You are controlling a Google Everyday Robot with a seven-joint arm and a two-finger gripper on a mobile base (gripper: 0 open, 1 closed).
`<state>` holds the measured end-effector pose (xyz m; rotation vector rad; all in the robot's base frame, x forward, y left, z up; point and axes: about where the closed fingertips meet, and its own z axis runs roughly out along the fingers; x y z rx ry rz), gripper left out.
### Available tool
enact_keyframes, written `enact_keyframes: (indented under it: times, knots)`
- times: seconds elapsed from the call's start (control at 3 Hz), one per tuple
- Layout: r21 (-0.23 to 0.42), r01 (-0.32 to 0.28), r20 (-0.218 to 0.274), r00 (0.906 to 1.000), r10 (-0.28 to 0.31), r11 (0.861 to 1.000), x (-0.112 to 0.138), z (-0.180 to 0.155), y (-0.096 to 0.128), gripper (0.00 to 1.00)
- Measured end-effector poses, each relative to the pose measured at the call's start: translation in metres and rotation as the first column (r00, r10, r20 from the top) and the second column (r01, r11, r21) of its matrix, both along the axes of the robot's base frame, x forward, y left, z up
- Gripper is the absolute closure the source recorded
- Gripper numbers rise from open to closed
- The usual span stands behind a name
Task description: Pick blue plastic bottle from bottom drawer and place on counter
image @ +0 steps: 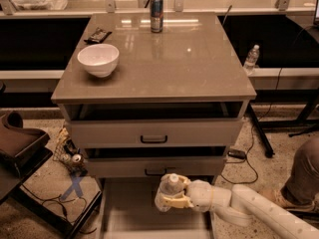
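My gripper (172,194) is at the lower middle of the camera view, above the pulled-out bottom drawer (129,210). It is shut on the blue plastic bottle (168,189), a small clear bottle with a white cap, held upright between the pale fingers (174,201), clear of the drawer floor. My white arm reaches in from the lower right. The counter (189,63), the glossy grey-brown top of the cabinet, lies above and behind the gripper.
On the counter stand a white bowl (98,59) at the left, a blue-and-silver can (156,14) at the back and a dark flat object (97,34). The two upper drawers (153,132) stick out slightly. A second small bottle (251,59) stands far right. A person's leg (304,176) is at the right.
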<state>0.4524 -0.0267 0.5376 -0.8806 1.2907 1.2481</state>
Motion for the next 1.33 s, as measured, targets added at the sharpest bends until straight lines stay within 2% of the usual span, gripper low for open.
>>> enact_keyframes:
  times: [0.33,1.0,1.33]
  knots:
    - [-0.031,0.002,0.048,0.9989,0.0,1.0,-0.013,0.048,-0.001,1.0]
    - [-0.045,-0.005,0.032,0.9995,0.006,0.999,-0.009,0.053,0.006,1.0]
    - [-0.034,0.017,0.007,0.9998,-0.017,0.999,-0.003,0.095,0.01,1.0]
